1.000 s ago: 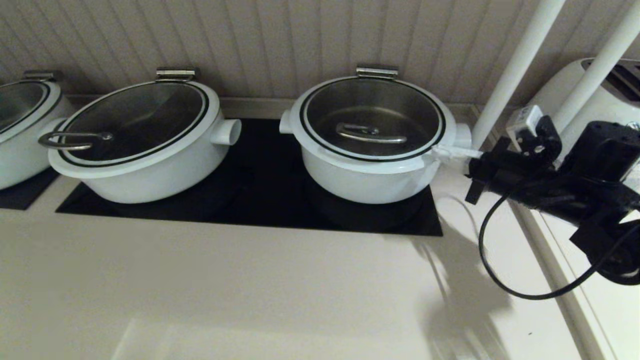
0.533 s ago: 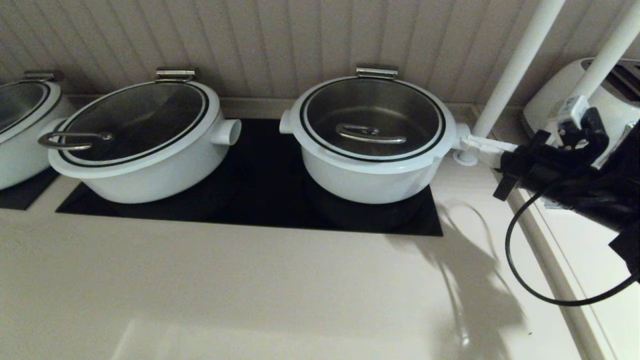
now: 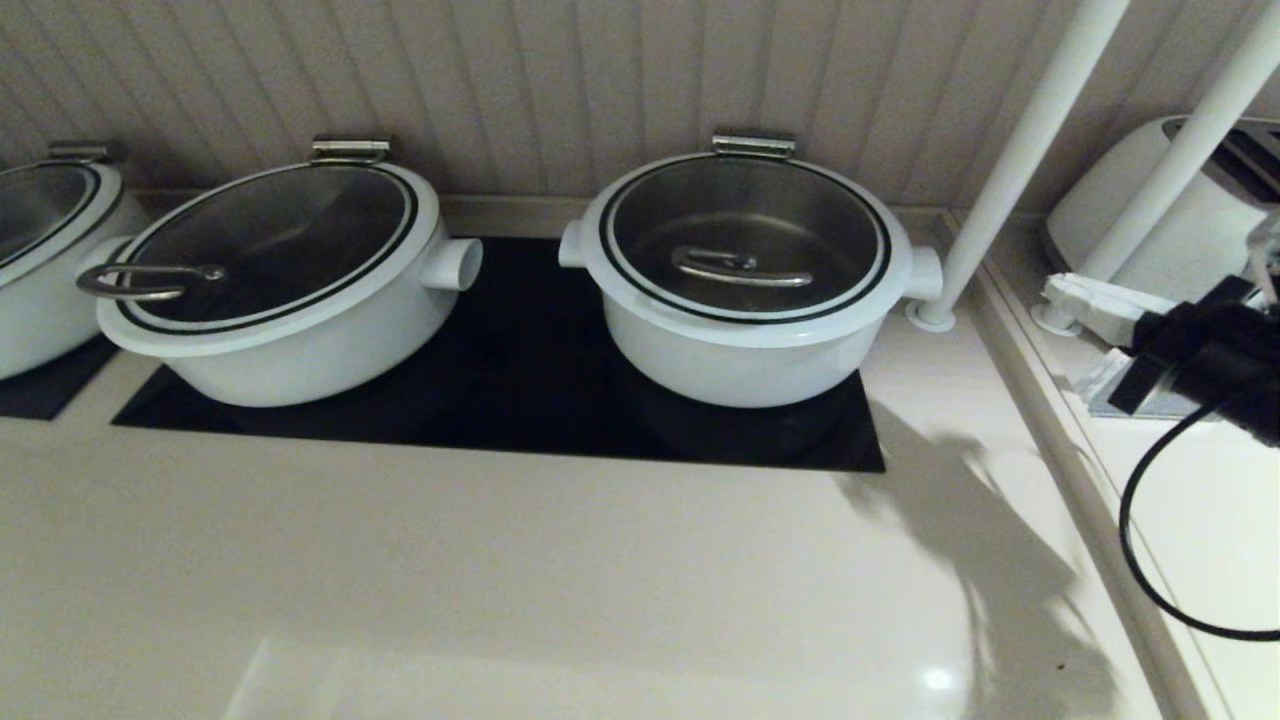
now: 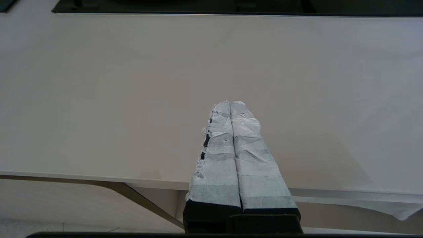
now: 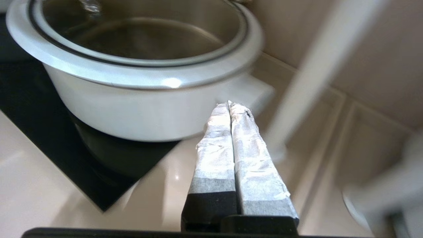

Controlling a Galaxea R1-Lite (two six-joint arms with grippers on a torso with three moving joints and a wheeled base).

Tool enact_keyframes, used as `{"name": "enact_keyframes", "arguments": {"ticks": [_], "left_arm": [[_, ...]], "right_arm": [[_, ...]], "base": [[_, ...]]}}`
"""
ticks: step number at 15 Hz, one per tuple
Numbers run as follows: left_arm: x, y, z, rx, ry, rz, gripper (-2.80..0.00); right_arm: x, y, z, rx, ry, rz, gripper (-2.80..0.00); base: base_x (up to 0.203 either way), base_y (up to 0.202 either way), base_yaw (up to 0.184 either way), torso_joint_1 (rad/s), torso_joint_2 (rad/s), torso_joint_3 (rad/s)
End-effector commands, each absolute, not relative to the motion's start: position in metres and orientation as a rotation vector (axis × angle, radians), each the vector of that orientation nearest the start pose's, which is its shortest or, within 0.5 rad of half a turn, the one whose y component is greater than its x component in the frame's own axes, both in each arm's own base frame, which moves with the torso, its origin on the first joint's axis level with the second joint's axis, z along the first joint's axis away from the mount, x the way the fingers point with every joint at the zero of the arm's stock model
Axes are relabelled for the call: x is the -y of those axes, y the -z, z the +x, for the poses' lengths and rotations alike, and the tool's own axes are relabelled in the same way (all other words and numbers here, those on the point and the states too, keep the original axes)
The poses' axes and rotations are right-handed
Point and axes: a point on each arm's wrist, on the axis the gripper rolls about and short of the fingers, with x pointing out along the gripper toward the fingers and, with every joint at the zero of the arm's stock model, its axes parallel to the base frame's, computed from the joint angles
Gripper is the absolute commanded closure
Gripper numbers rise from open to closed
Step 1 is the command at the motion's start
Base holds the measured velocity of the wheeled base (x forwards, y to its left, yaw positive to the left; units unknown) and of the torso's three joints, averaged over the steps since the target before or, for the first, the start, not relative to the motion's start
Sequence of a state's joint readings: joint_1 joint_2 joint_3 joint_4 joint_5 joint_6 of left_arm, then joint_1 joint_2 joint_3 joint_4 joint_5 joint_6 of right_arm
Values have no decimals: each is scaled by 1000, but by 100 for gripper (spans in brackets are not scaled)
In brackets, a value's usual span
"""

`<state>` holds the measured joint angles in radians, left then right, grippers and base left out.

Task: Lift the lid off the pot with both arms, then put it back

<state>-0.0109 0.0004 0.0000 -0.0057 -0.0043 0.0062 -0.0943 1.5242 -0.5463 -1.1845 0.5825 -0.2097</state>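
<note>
Steel handle (image 3: 742,266) on the lid (image 3: 745,235) runs left-right.

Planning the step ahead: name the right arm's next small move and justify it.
Probably keep the right gripper clear of the pot and park it. The lid sits seated on the pot, its bar handle untouched, and the gripper is shut and empty, out beyond the white pole.

wider pot (image 3: 270,300) on black cooktop (image 3: 520,390) | white poles (image 3: 1020,150) | toaster (image 3: 1150,210) far right
</note>
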Motion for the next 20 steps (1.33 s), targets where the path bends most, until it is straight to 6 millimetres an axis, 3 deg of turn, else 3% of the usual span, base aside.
{"name": "enact_keyframes", "arguments": {"ticks": [1,5,9,18,20], "left_arm": [[0,-76,-23,6,15,6,0],[0,-76,-23,6,15,6,0],[0,-76,-23,6,15,6,0],[0,-76,-23,6,15,6,0],[0,-76,-23,6,15,6,0]], "right_arm": [[14,-224,211,277,-397,-257,0],[11,-208,159,246,-295,-157,0],[5,-170,105,178,-248,-84,0],[-3,-143,38,90,-237,-22,0],[-3,-134,33,43,-170,-1,0]], "base": [[0,0,0,0,0,0],[0,0,0,0,0,0],[0,0,0,0,0,0],[0,0,0,0,0,0],[0,0,0,0,0,0]]}}
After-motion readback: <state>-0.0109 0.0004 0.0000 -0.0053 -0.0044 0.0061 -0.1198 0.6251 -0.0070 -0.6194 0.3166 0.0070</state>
